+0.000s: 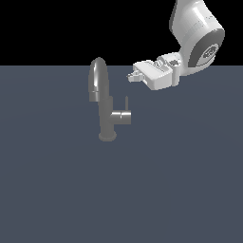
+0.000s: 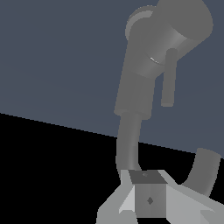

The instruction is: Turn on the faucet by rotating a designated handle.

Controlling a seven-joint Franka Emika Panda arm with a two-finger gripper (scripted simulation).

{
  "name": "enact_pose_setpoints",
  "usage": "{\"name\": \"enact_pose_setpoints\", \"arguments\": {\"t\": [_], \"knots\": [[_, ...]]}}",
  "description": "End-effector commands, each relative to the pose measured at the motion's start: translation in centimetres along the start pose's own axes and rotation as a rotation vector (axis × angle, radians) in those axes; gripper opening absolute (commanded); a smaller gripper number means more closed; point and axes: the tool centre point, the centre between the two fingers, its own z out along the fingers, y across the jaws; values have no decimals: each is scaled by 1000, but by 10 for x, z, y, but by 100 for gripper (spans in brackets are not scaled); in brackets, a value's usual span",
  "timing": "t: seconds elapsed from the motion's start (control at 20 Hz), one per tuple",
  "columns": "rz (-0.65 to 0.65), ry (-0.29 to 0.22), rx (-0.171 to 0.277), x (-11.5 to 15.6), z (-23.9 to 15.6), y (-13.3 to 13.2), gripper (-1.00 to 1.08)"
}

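Gripper [image 1: 131,76]: held in the air at the end of the white arm [image 1: 197,33], to the exterior view's right of the spout's top and higher than the handle; touching nothing and holding nothing. Whether the jaws stand wide or narrow cannot be told from either view.
Faucet [image 1: 105,118]: seen standing upright on the flat grey counter [image 1: 57,190], near the middle of the exterior view, with a round base flange, a vertical body and a tall arched spout.
Handle [image 1: 126,103]: a thin rod rising from the end of the short side stub, on the exterior view's right of the body, apart from the gripper.
Surroundings: only the faucet is seen on the counter; the open space between gripper and handle is crossed by nothing.
Exterior view only: the arm and the faucet's whole upright outline are shown.
Wrist view only: the stub's round end face and the handle [image 2: 168,78] are shown close, with the curved spout [image 2: 129,140] lying nearest the gripper [image 2: 148,199].
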Motion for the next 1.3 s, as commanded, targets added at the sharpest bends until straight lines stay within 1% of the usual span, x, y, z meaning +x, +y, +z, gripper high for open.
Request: {"name": "enact_pose_setpoints", "arguments": {"t": [0.0,0.15,0.3,0.55,0.8,1.05,1.25], "knots": [[52,-52,52,20,4,-3,-100],[106,-103,104,41,9,-5,-100],[149,-145,146,57,15,-6,-100],[198,-192,194,76,22,-6,-100],[217,-211,213,83,26,-7,-100],[217,-211,213,83,26,-6,-100],[217,-211,213,79,28,3,-100]]}}
